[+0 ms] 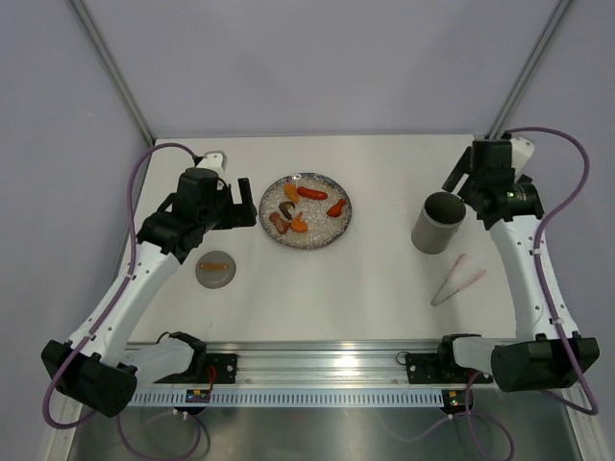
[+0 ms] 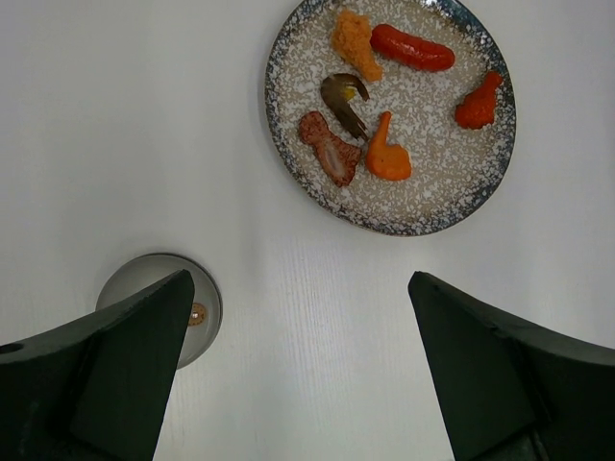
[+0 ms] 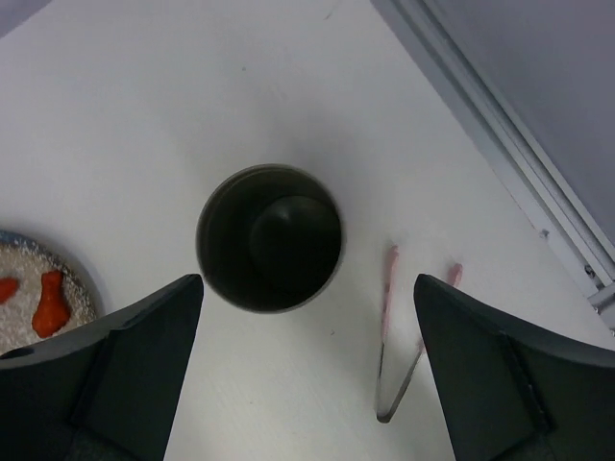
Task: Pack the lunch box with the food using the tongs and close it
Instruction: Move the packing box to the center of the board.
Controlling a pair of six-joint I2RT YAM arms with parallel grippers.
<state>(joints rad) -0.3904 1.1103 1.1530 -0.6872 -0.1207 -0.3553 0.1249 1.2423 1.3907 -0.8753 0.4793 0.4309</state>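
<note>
1. By my reading the packing has not begun. The tongs (image 1: 458,279) lie untouched on the white desk (image 1: 365,298), right of centre in the top view and just below the lunch box (image 1: 439,223).
2. The lunch box stands upright with its mouth open. The right wrist view looks down into it, and it seems dark and empty.
3. All the food (image 2: 413,48) sits on the speckled plate (image 1: 343,227) at the upper middle: a red sausage, orange chunks and brown bits.
4. A flat grey disc (image 1: 215,270) with an orange mark, which I take for the lid, lies at the left, well apart from the lunch box.
5. The left jaws are spread wide and hold nothing, hanging between the disc and the plate. The right jaws are just as wide and empty, right over the lunch box.
6. The next move is probably to fetch the tongs, and the right arm (image 1: 524,269) is nearest. They are thin and flat, so the jaws must come down low and pinch across both legs.
7. The desk is plain and matte, with a metal rail (image 1: 317,363) along the bottom edge. Pale lilac walls (image 1: 317,58) and slanting metal posts (image 1: 115,72) close it in.
</note>
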